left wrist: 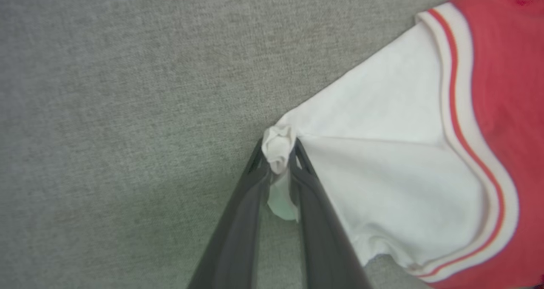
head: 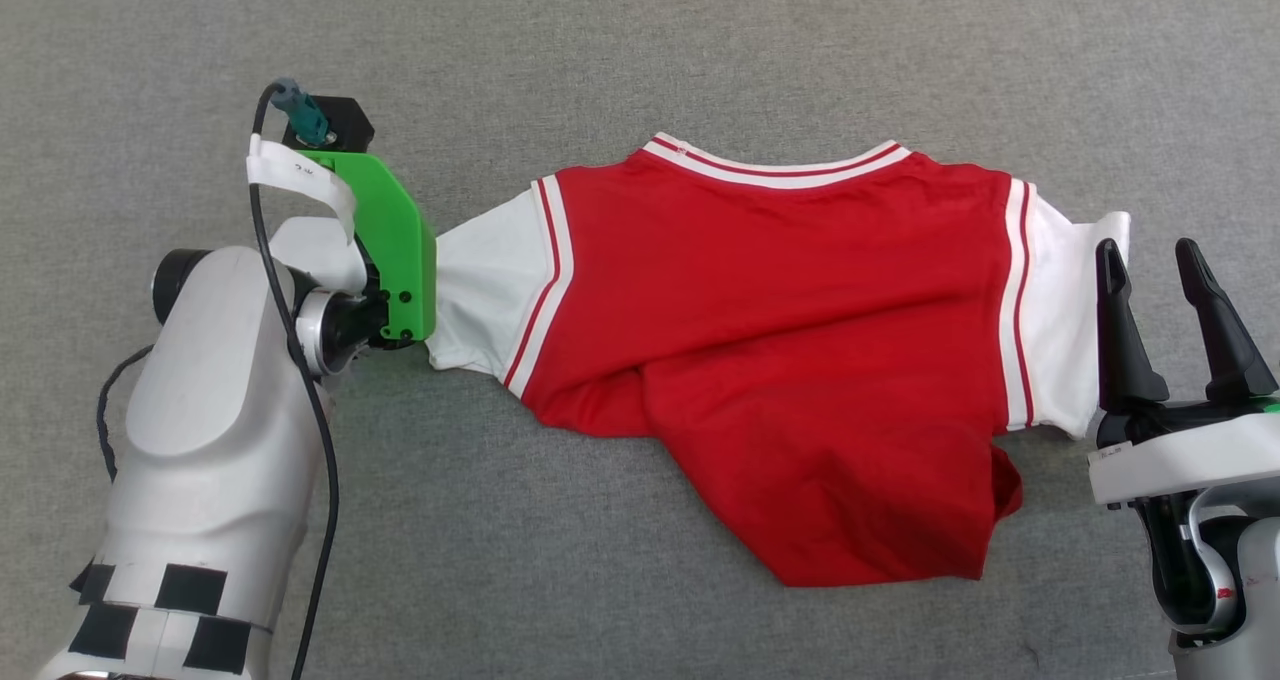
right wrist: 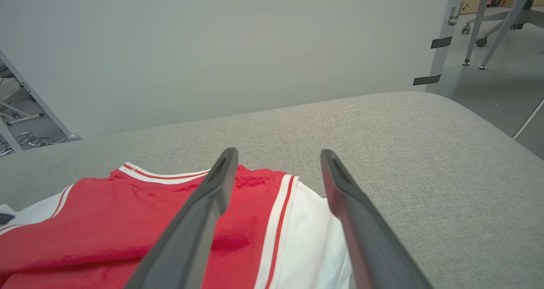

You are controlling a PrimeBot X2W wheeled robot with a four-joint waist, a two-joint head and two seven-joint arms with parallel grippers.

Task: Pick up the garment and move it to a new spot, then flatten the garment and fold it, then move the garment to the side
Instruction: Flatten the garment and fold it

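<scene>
Between the two pincers, on the grey fabric surface [head: 640, 50], lies the red jersey T-shirt [head: 780, 340], plain side up, its lower hem rumpled. The left gripper [left wrist: 278, 153] is clenched on the bunched edge of one white sleeve [left wrist: 382, 144]. The right gripper [head: 1150, 250] is released, its fingers spread and holding nothing, at the edge of the other sleeve [head: 1060, 310].

garment [head: 790, 350] atop cushioned surface [head: 600, 50]

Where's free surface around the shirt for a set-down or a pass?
Free: the broad band of grey padded surface beyond the collar of the garment; the near patch between left forearm and hem. Crowded: both sleeve ends, left gripper pinching one, right gripper open at the other.
</scene>
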